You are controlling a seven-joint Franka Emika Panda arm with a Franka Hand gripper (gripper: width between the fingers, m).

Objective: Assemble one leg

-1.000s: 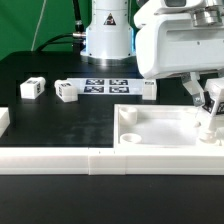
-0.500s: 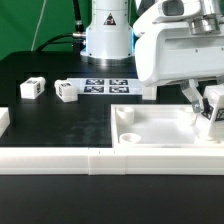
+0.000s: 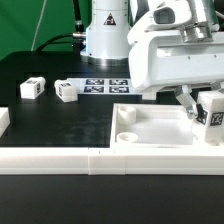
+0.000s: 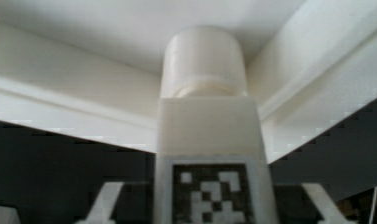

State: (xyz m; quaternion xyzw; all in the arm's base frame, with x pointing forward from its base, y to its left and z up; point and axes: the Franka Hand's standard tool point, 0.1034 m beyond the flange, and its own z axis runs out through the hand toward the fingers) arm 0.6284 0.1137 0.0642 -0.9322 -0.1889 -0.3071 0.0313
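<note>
My gripper (image 3: 203, 104) is shut on a leg (image 3: 211, 112), a small white block with a black-and-white tag facing the camera. It holds the leg slightly tilted over the right end of the large white tray part (image 3: 160, 137). In the wrist view the leg (image 4: 211, 150) fills the middle, its round peg end pointing at the tray's inner corner (image 4: 291, 60). The gripper (image 4: 211, 205) shows one finger (image 4: 110, 200) on each side of it. Two more legs (image 3: 33, 88) (image 3: 66, 91) lie at the exterior view's left.
The marker board (image 3: 105, 86) lies in front of the robot base (image 3: 107, 35). Long white rails (image 3: 60, 161) run along the front edge. A white block (image 3: 3, 120) sits at the far left. The tray has a round hole (image 3: 127, 116) at its left corner.
The gripper and the leg have shifted a little toward the exterior view's left over the tray's right end. The leg's tag now faces the camera more squarely. The loose legs have not moved.
</note>
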